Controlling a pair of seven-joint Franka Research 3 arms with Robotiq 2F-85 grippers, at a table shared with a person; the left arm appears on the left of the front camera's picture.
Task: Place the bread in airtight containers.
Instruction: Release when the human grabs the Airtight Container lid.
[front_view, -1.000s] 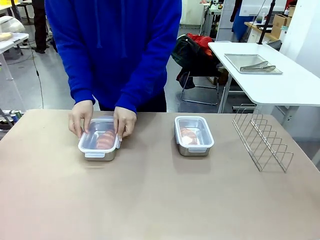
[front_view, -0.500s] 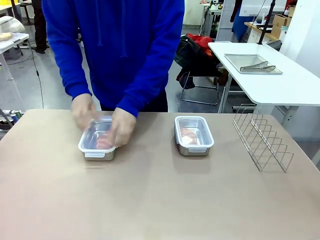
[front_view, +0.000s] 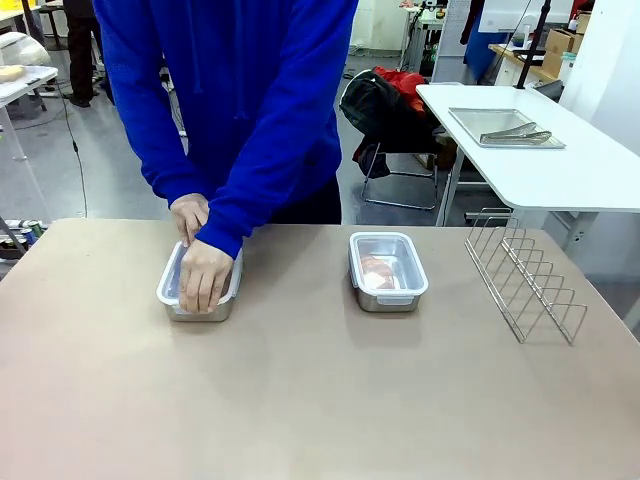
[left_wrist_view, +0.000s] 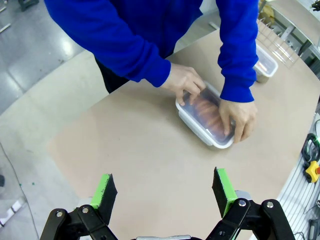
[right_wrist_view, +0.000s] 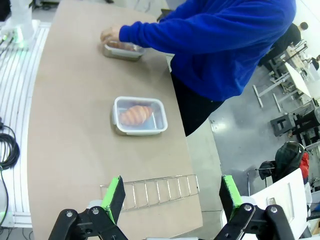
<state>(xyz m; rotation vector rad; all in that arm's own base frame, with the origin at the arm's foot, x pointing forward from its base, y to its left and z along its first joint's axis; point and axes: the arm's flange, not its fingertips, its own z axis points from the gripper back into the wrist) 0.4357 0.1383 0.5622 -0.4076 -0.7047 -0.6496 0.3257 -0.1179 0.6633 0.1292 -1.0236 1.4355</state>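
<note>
I see two croissants, each shut inside its own tin on the tan table. The left tin (front_view: 198, 290) sits near the far edge, and through its clear lid, in my left wrist view, shows a ridged golden-brown croissant (left_wrist_view: 206, 109). A person in a blue hooded top leans over it from the far side, both arms reaching down. One hand (front_view: 206, 274) grips the lid's near end with fingers bent down over its edge; the other hand (front_view: 189, 214) rests at the tin's far end, fingers curled over the rim.

The right tin (front_view: 387, 270) stands well apart, toward the table's middle, untouched. It is a shiny steel rectangle with rounded corners, and a clear lid on top (the snap tabs show at each short end). Its croissant (right_wrist_view: 135, 114) lies crescent-shaped along the length.

Farther right, a wire rack (front_view: 526, 277) of thin metal loops stands on the table.

My left gripper (left_wrist_view: 163, 187) hangs high above the table's near side, jaws wide and holding nothing, green pads facing each other. My right gripper (right_wrist_view: 172, 196) is likewise spread wide and bare, above the rack's end of the table.
</note>
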